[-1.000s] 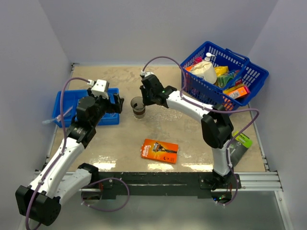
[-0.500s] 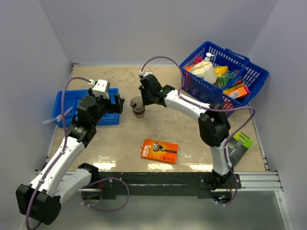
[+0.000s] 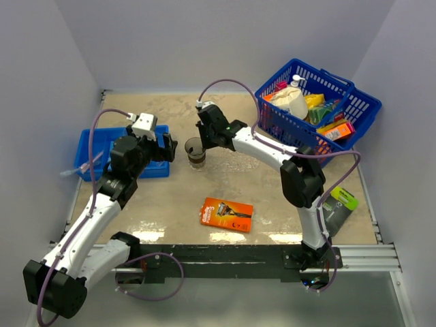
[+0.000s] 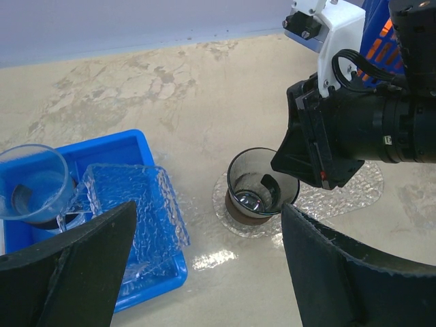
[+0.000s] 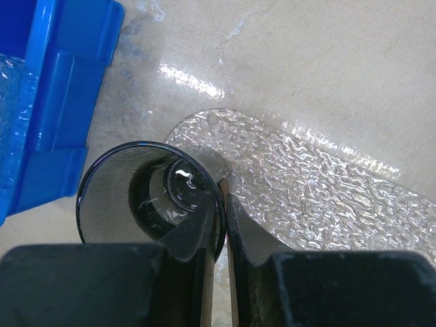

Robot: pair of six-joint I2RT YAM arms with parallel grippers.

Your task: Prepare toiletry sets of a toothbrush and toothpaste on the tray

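Right wrist view: right gripper [image 5: 221, 201] pinches the cup [image 5: 121, 199] by its rim on the clear tray [image 5: 327, 185], edges hard to trace; left gripper [image 4: 208, 235] hangs wide open.

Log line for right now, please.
right gripper: shut on rim of brownish translucent plastic cup | cup: upright on clear textured plastic tray | left gripper: open, empty

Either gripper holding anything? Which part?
Right gripper pinches the brownish cup by its rim, one finger inside, one outside. Left gripper holds nothing.
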